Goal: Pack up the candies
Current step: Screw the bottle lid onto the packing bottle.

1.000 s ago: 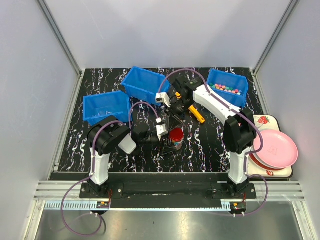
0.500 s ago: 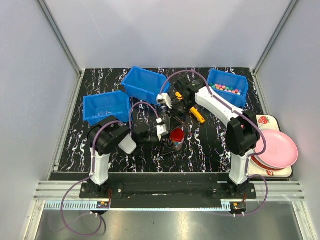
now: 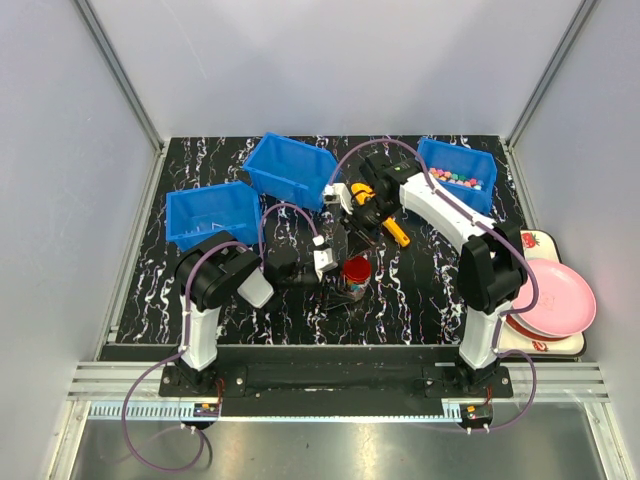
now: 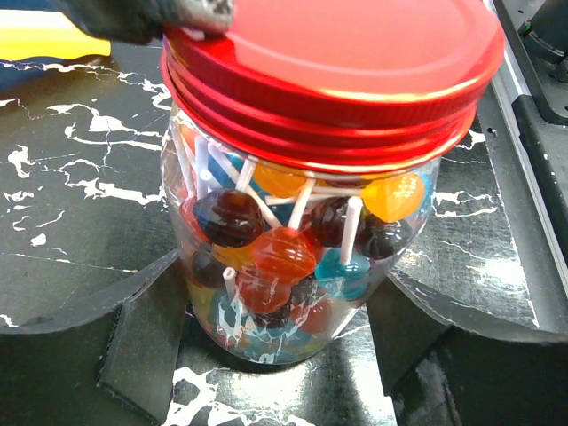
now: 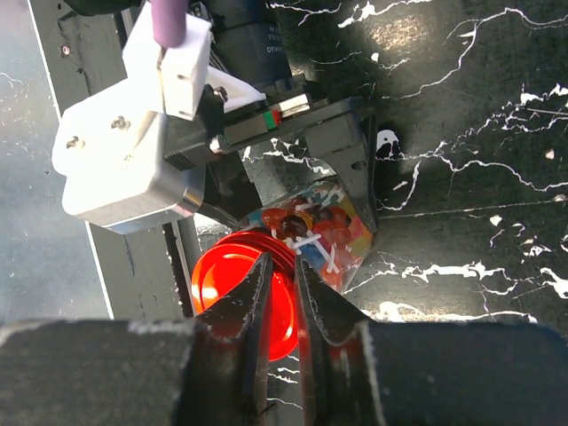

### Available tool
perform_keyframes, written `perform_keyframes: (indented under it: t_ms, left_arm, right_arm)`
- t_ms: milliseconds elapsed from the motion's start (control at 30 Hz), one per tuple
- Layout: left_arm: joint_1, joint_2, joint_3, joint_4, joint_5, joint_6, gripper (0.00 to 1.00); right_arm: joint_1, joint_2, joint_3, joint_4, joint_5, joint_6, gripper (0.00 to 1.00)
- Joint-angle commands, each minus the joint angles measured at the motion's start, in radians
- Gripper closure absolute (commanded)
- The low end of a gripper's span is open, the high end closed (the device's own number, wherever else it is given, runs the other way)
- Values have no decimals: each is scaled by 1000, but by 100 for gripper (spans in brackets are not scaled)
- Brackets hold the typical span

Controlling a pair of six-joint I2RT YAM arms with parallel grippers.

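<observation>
- In the middle of the black-and-white surface [image 3: 420,290]: a clear jar [image 3: 352,284] standing up, with a red lid [image 3: 352,267] on top.
- Inside the jar: round lollipops [image 4: 286,253] on white sticks, red, orange, blue and dark.
- Around the low part of the jar: the left claw [image 4: 280,297], spread wide, one finger pressed on each side, holding it.
- Right over the lid: the right claw [image 5: 282,262], almost closed, only a thin gap, nothing in it. Cannot tell if touching the lid.
- In the blue bin [image 3: 460,150] at the far right: the candies [image 3: 455,178], tiny pieces in many colours, well apart from the jar.
- Farther left: an angled blue bin [image 3: 290,170] and another blue bin [image 3: 212,215].
- Near the jar, toward the far side: a yellow scoop [image 3: 397,232] lying flat.
- At the right edge: a pink plate [image 3: 550,298] on a tray [image 3: 530,240] with a strawberry picture.
</observation>
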Motion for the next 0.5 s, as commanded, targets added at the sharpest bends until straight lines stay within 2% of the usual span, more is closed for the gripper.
perform_keyframes:
  t_ms: [0,467]
  left_arm:
    - [11,-32,23,184,-14,-2,100]
    - [11,-35,20,188,-17,-2,100]
  right_arm:
    - [-13,-29,-25,-53,30,-6,80]
    - [-47,-97,-117,-53,23,6,89]
